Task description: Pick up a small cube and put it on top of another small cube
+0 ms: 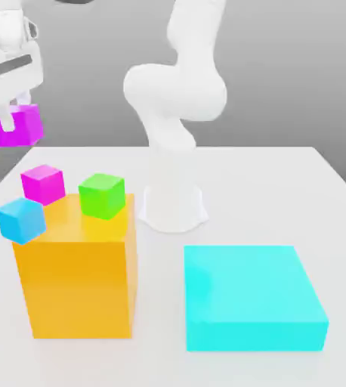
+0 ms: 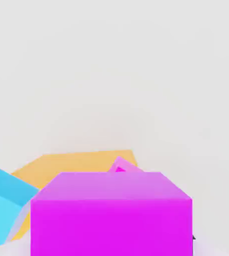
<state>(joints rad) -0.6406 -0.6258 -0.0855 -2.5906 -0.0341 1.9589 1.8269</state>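
We have the end effector [image 1: 14,113] clamped on the violet cube [image 1: 19,127], held above the pink cube [image 1: 43,185]; likely target lies below.

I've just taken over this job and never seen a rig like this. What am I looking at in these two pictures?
It's one white robot arm with a two-finger gripper. The exterior view watches the scene; the hand view looks out from the gripper.

On the table stand a big orange block and a low cyan block. Small pink, green and blue cubes are at the orange block's top. The gripper holds a violet-magenta cube in the air.
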